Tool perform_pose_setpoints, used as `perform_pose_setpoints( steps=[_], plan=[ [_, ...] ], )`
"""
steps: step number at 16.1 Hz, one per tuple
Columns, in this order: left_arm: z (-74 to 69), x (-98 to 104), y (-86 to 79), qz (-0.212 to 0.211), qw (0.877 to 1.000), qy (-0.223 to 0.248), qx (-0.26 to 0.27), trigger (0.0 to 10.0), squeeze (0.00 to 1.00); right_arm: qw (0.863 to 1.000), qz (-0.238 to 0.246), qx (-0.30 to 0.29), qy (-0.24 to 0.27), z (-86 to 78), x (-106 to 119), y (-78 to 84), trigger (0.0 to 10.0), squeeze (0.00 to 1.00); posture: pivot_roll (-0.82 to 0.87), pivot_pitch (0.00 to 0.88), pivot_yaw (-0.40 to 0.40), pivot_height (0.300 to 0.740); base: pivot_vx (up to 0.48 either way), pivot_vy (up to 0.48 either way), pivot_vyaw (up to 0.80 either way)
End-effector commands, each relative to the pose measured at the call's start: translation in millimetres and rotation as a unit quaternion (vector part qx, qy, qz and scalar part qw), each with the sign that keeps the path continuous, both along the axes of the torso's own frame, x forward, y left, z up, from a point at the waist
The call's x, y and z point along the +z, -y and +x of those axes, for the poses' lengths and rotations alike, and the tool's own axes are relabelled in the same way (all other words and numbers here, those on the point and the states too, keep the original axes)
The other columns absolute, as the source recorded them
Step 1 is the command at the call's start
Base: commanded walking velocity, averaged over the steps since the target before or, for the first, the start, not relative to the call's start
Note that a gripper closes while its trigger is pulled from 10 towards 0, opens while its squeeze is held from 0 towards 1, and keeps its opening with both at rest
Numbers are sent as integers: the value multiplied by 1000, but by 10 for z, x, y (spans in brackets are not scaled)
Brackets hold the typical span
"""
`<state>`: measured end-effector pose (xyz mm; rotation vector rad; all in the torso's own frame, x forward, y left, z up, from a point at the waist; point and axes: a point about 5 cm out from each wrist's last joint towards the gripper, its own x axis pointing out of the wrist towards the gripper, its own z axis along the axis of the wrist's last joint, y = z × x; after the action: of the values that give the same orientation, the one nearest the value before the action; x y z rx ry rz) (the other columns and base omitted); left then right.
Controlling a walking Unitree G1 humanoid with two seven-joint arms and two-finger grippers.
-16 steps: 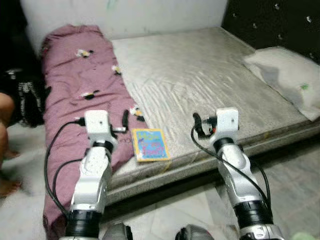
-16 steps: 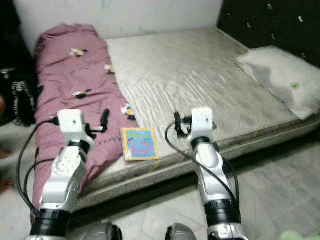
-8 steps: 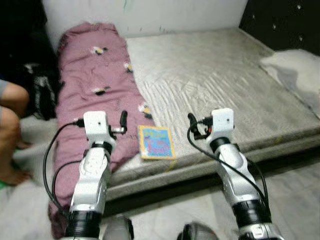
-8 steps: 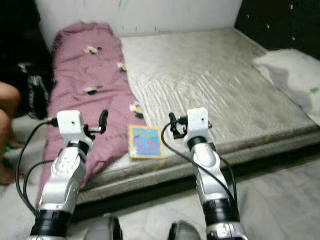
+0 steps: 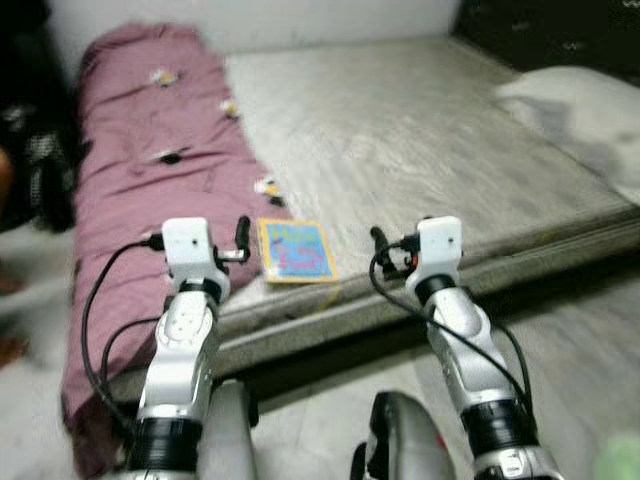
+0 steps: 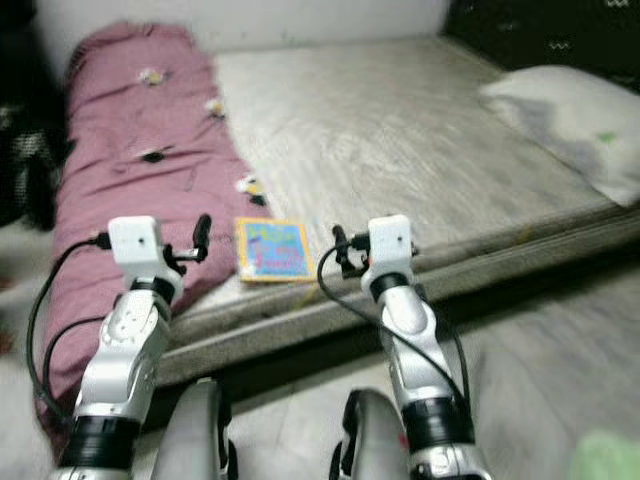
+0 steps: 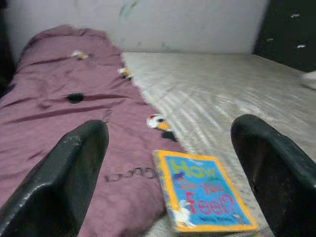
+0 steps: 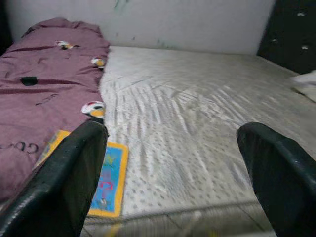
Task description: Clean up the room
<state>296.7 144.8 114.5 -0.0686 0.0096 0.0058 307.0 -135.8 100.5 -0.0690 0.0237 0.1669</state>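
Note:
A blue picture book with a yellow border (image 5: 295, 250) lies flat on the grey mattress (image 5: 420, 130), near its front edge and beside a purple blanket (image 5: 140, 170). My left gripper (image 5: 241, 235) is open and empty, held over the blanket's edge just left of the book. In the left wrist view the book (image 7: 205, 197) lies ahead between the fingers (image 7: 74, 168). My right gripper (image 5: 378, 245) is open and empty, just right of the book at the mattress edge. In the right wrist view the book (image 8: 106, 180) sits off to one side.
A white pillow (image 5: 575, 115) lies at the right end of the mattress, against a dark wall. A dark bag (image 5: 30, 160) stands on the floor left of the blanket. My own legs (image 5: 400, 440) show above the pale tiled floor. A blurred green thing (image 5: 620, 460) sits bottom right.
The whole picture has shifted and blurred, so the camera moved. The person's leg at the left has slid out of view. Both open grippers have come down, and the book now sits higher in the picture beside them.

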Motion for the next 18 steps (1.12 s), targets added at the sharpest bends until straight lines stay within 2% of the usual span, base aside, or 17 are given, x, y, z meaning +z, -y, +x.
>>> perform_pose_setpoints(
  steps=[1,3,6,11,14,16,18],
  plan=[
    [-4,13,16,0,1000,2,-3,10000,0,1000,-1,2,5,28,38,12,10000,0,-26,0,-10,606,0,0,0],
    [-6,14,21,-1,1000,3,-6,10000,0,1000,-8,7,8,28,39,3,10000,0,-24,0,-11,606,0,0,0],
    [-18,19,31,-6,1000,7,-14,10000,0,1000,-11,13,11,20,42,-16,10000,0,-22,0,-11,606,0,0,544],
    [-25,13,37,-9,1000,7,-20,10000,0,999,-11,29,12,20,41,-46,10000,0,-22,0,-13,606,298,0,0],
    [-28,8,39,-10,1000,6,-22,10000,0,999,-13,30,11,14,33,-52,10000,0,-21,0,-13,606,310,0,519],
    [-24,-5,46,-13,1000,2,-24,10000,0,999,-14,32,13,13,37,-58,10000,0,-24,0,-10,606,321,0,0],
    [-19,-3,52,-13,1000,3,-25,10000,0,999,-15,32,13,15,34,-57,10000,0,-22,0,-11,606,0,0,0]
  ],
)
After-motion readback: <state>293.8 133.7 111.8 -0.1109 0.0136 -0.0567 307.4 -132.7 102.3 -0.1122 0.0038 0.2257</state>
